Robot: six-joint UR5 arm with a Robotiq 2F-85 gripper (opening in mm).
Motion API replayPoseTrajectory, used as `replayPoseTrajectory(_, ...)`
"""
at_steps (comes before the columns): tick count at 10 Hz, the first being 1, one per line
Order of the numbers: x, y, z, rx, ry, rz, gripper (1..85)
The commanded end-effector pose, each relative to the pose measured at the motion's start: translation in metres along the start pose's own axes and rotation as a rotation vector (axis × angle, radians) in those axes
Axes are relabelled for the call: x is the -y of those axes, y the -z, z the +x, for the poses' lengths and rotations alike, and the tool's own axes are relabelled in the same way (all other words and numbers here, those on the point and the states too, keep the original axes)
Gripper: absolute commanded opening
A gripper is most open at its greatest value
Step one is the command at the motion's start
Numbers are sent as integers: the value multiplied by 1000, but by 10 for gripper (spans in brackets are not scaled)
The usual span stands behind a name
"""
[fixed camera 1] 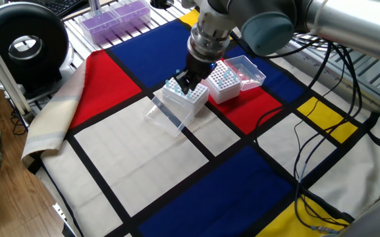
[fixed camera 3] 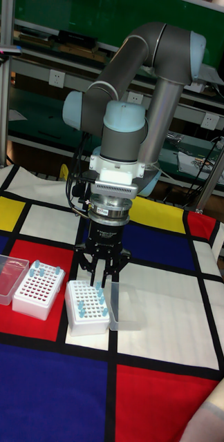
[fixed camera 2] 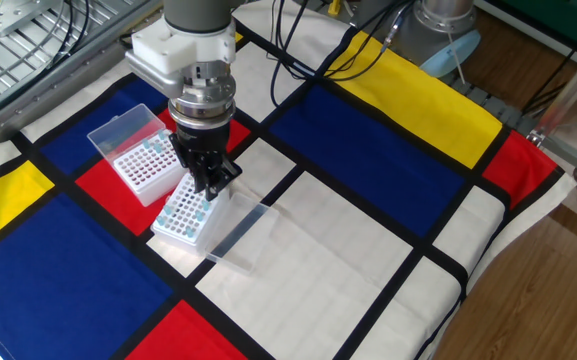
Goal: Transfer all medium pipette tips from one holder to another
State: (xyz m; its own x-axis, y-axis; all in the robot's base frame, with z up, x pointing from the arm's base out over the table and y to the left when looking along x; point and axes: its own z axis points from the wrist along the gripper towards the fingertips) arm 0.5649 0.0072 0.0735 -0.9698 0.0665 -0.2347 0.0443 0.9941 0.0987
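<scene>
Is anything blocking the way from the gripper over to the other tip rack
Nothing visible does. The gripper hangs just above the near rack; the other rack stands right beside it, lid open, with only bare cloth between them.

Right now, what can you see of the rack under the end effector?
The rack is a small white box with a grid top, upright on the white cloth panel beside the red one. Light-blue-topped tips fill some holes. Its clear lid hangs open to one side. The end effector hovers just above; contact is unclear.
</scene>
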Motion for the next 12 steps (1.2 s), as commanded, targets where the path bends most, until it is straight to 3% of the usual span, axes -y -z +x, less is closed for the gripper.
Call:
replayPoseTrajectory(1, 2, 2, 0, 0, -8, 1, 283)
replayPoseTrajectory(12, -2, 1, -5, 10, -61, 25, 263)
